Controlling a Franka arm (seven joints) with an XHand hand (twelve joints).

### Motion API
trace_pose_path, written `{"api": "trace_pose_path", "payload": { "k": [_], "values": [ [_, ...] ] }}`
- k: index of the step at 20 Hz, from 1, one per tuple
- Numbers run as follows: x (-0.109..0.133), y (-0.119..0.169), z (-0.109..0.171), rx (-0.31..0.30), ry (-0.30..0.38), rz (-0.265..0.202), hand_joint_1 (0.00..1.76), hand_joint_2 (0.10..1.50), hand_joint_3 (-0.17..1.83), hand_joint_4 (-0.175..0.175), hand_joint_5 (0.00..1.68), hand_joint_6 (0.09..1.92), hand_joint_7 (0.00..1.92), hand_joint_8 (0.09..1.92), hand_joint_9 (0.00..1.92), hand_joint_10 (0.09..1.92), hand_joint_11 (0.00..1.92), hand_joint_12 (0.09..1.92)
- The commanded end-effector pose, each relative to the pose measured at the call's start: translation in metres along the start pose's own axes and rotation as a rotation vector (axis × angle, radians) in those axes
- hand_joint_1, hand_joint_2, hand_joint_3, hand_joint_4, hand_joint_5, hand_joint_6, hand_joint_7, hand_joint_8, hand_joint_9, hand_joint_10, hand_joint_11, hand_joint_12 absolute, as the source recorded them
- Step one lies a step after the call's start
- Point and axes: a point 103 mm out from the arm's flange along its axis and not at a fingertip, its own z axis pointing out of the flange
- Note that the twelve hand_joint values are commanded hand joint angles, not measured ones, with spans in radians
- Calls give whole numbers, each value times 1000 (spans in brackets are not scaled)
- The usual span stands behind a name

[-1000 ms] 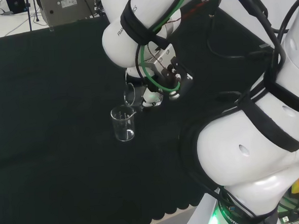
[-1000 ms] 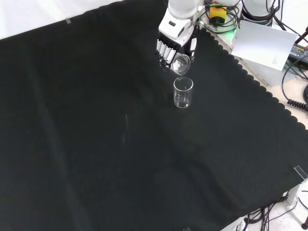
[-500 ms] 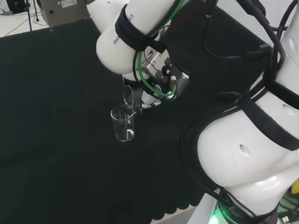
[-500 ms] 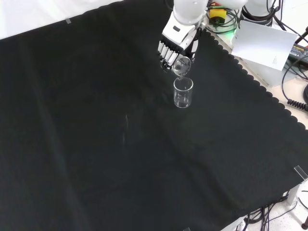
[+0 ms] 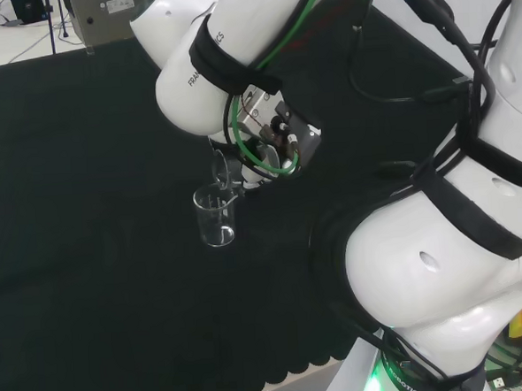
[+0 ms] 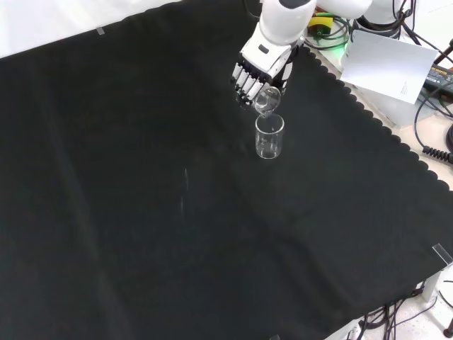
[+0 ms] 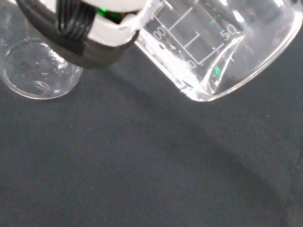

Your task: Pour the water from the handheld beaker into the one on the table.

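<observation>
Pouring goes best if the black-and-white hand (image 6: 258, 67), fingers curled round the tilted clear glass beaker (image 6: 266, 100), keeps its lip directly above the upright clear glass beaker (image 6: 269, 136) on the black-clothed bench (image 6: 141, 212).

**A:** so what kind of place is this?

**B:** looks like a robotics lab. Bench under black cloth (image 6: 141, 212), graduated glass beakers (image 6: 269, 136), cables (image 6: 432, 120) off the edge, a grey equipment box (image 5: 112, 14) behind.
</observation>
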Motion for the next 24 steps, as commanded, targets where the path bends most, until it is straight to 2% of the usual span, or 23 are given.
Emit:
{"api": "trace_pose_path", "payload": {
  "k": [1,2,3,5,24],
  "values": [
    [3,2,-4,11,-47,8,1245,1054,-175,-175,1272,531,1565,556,1490,793,1286,673],
    [3,2,-4,14,-54,9,1223,1067,-175,-175,1250,596,1508,786,1490,800,1284,683],
    [3,3,-5,18,-61,10,1211,1074,-175,-175,1236,635,1472,923,1489,804,1282,689],
    [4,3,-5,24,-74,11,1202,1080,-175,-175,1225,667,1440,1034,1488,808,1279,696],
    [13,6,-14,69,-178,14,1199,1084,-175,-175,1216,685,1422,1080,1484,814,1276,705]
  ]
}}
